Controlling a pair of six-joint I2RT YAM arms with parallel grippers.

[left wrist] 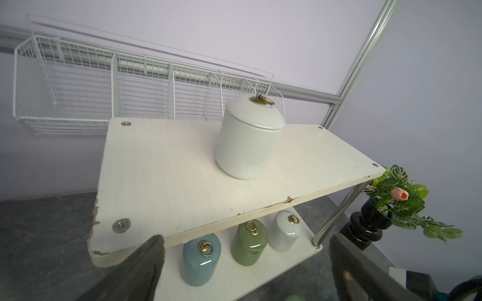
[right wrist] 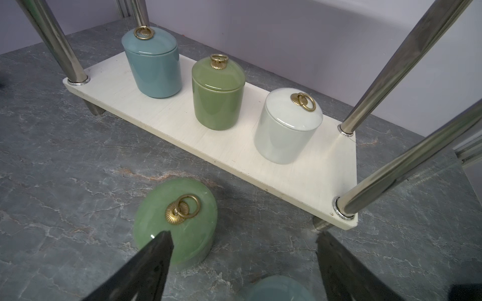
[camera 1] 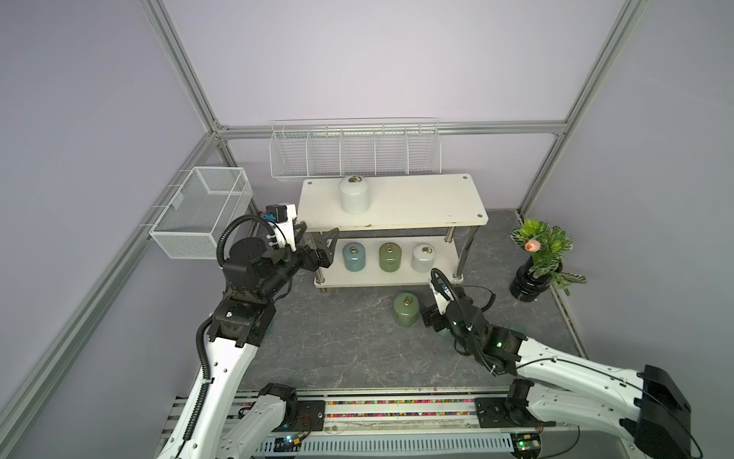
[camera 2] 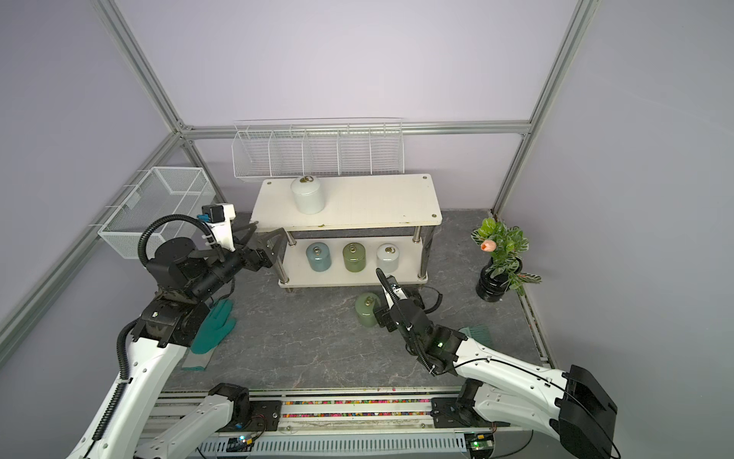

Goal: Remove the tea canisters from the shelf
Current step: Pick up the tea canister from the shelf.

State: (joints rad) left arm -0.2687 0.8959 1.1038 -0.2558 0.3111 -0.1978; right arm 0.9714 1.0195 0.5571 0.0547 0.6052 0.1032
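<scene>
Taking the reach of the right gripper point(right wrist: 243, 234) as twelve o'clock, its dark jaws stood wide apart above the grey marbled tabletop point(right wrist: 65, 156). The shelf point(right wrist: 182, 122), seen at its lower board between chrome posts point(right wrist: 386, 78), lay ahead from eleven to one. On it stood a row of three upright canisters, none touching: a blue canister point(right wrist: 154, 62) at eleven, a green canister point(right wrist: 217, 96) at twelve and a white canister point(right wrist: 287, 127) at one. A pale green canister point(right wrist: 180, 221) stood on the tabletop, close at eleven, with one fingertip point(right wrist: 156, 255) overlapping its lid. A second blue canister point(right wrist: 276, 289) showed at six, cropped.
</scene>
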